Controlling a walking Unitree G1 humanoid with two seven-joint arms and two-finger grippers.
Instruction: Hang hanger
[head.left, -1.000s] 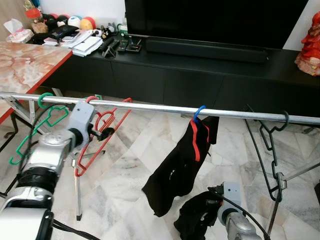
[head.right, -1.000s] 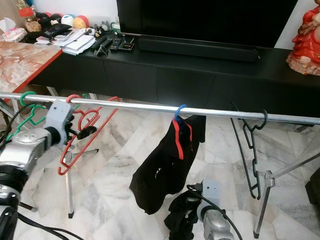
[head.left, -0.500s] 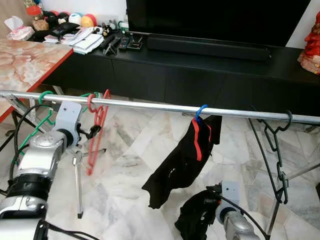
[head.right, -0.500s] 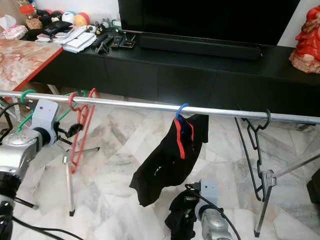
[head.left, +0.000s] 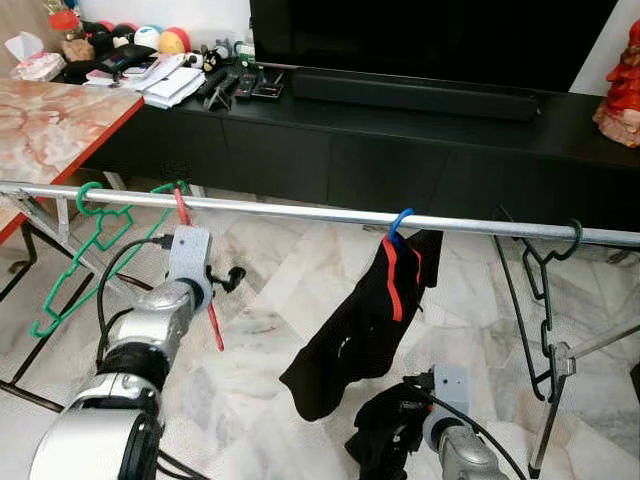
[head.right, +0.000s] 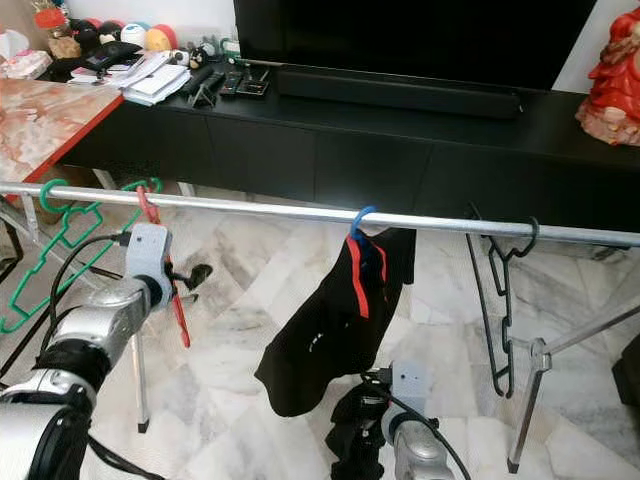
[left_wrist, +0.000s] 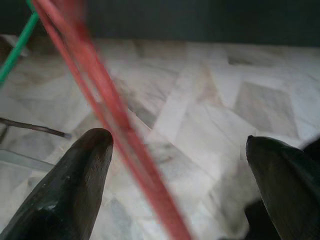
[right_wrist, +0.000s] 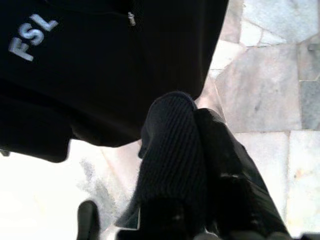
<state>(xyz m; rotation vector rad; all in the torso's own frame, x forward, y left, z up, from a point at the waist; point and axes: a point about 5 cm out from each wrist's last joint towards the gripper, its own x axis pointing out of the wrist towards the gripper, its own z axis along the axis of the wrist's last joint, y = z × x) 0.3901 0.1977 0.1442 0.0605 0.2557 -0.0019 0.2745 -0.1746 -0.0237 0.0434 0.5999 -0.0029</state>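
Your left gripper hangs just below the rail, fingers wide apart; the red hanger passes between them, nearer one finger, and I cannot tell whether it touches. Its hook sits over the rail beside the green hanger, so the rail seems to carry its weight, which fits the open fingers; the hanger is seen edge-on, a thin red line slanting down past your wrist.

Further along the rail, a blue hook holds a black garment with a red stripe; it droops unevenly, one side lower. A black hanger hangs bare near the rail's far right.

Your right gripper sits low, near the marble floor; its fingers are closed on a fold of dark ribbed cloth, likely kept there ready for hanging.

Behind the rail stands a black TV cabinet; clutter lies on its left end; a marble-topped table lies at your left.

Judged from this, the red hanger is hung; your left gripper only needs to draw clear without snagging it.
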